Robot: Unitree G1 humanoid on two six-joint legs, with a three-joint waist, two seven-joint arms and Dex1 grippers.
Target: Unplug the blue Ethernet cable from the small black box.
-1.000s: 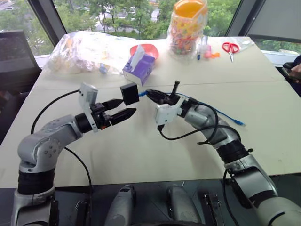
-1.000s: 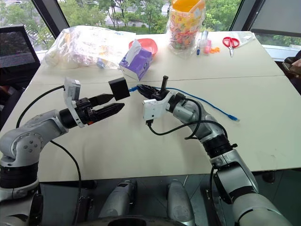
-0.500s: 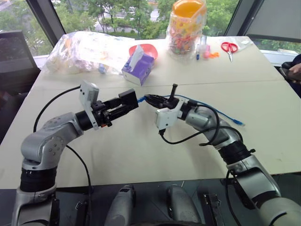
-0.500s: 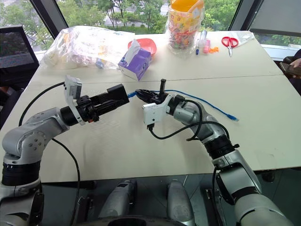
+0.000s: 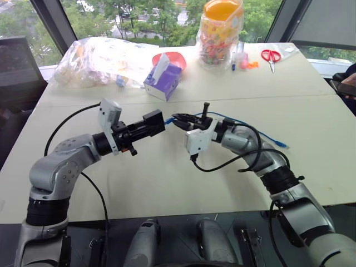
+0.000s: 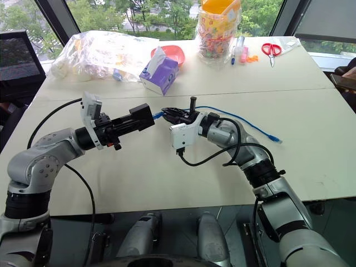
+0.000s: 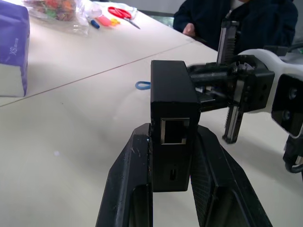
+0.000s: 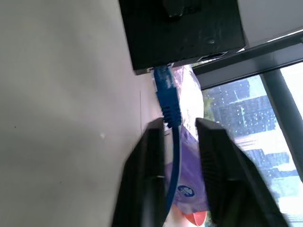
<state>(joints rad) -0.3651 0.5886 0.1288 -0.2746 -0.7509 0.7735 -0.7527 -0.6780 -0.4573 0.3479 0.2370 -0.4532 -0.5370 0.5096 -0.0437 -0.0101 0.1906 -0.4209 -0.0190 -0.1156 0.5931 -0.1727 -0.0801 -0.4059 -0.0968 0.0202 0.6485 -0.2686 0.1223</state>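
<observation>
Two grippers meeting above the table's middle.
My left gripper (image 7: 171,142) clamps the small black box (image 7: 171,120); my right gripper's (image 8: 179,132) fingers stand apart around the still-plugged blue Ethernet cable (image 8: 166,97).

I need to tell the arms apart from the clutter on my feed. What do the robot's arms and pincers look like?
Both arms have silver-grey shells with black joint bands. A loose black cable loops along each. Each wrist carries a white camera block. The left pincer and right pincer each have two tapered matte black fingers, faintly scuffed.
</observation>
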